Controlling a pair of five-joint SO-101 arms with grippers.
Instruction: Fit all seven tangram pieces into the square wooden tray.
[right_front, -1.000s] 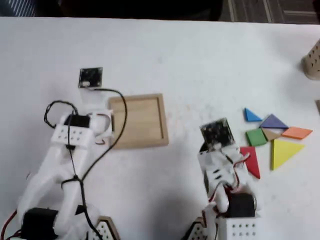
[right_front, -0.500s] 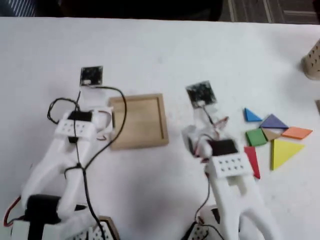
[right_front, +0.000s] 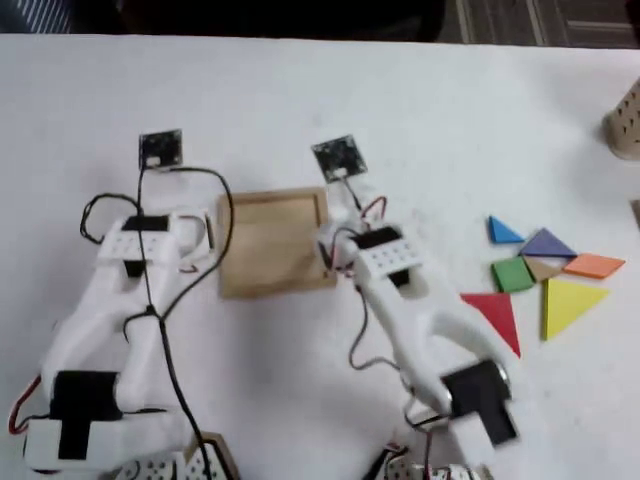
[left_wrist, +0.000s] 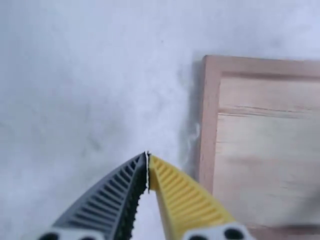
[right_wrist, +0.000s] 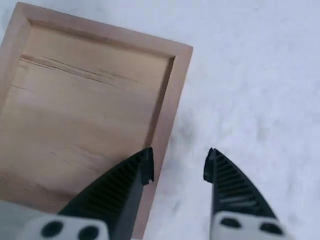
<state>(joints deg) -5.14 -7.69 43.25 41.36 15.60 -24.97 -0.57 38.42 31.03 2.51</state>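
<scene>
Right gripper (right_wrist: 177, 167): jaws parted, nothing held, one finger over the tray (right_wrist: 85, 110) rim, the other over the table (right_wrist: 260, 75) just beside it. Left gripper (left_wrist: 147, 172): fingers pressed together, empty, above the table just off the tray's opposite edge. One tray, bare inside. Seven pieces, all on the table well off to its right: blue triangle (right_front: 503, 231), purple triangle (right_front: 547, 242), tan triangle (right_front: 543, 267), green square (right_front: 512, 273), orange parallelogram (right_front: 594, 264) and yellow triangle (right_front: 568, 303) clustered; red triangle (right_front: 495, 315) slightly apart, beside the right arm.

wooden tray (right_front: 275, 245) lies bare, tangram pieces (right_front: 545, 268) clustered well apart.
</scene>
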